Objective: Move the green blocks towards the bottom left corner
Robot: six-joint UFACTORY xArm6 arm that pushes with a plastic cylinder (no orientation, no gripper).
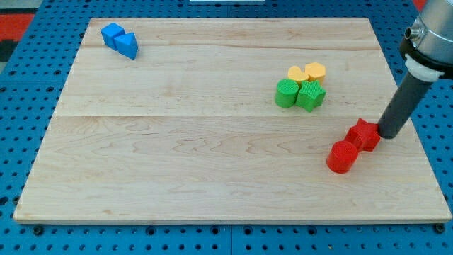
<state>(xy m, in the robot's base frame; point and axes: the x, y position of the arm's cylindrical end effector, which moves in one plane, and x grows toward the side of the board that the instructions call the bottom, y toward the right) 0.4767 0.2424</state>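
The wooden board [212, 163] fills most of the view, and nothing on it is a container; every block simply lies on its flat top. I carry no claw at all, only a dark rod, so there is nothing to stand wide or narrow and I hold nothing. My tip [390, 134] rests on the board near the view's right edge, just to the right of the red star-shaped block [363, 134] and seemingly touching it, with the red cylinder [343, 156] just below-left of that.

The green blocks lie up and to the left of my tip: the green cylinder [287, 93] and, touching its right side, the green star-shaped block [311, 95]. As a pair their long axis runs left to right. The two yellow blocks [306, 72] sit just above them, touching.

The bottom left corner lies far off, across most of the board. I judge that I must get round to the greens' upper right side, where the yellows crowd, before pushing down-left; the reds now sit between me and a straight path.

The two blue blocks [119, 40] sit together, near the top left corner
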